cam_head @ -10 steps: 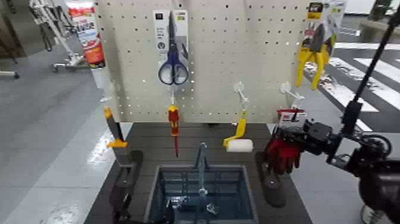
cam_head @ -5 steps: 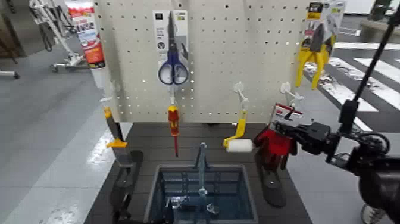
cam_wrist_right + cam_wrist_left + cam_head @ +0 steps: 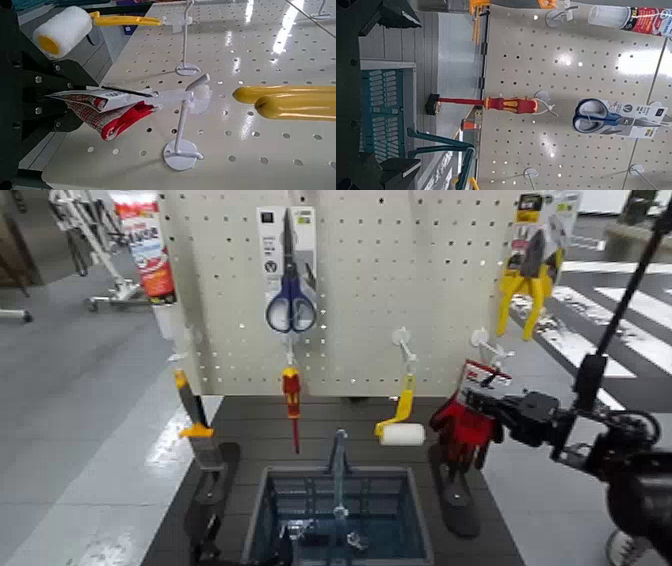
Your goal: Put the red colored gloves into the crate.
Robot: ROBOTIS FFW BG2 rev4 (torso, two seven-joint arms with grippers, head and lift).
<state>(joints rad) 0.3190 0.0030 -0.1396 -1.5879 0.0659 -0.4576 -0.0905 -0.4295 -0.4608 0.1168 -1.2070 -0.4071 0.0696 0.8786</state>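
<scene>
Your right hand clenches the red gloves before the pegboard. Your left hand gapes near the crate, on the dark desk above grey floor.

The crate sits on the surface before the board. On the board, the scissors hang above the screwdriver. The roller is right of it, then the gloves in the right claw. The tube is far left, the pliers far right.
</scene>
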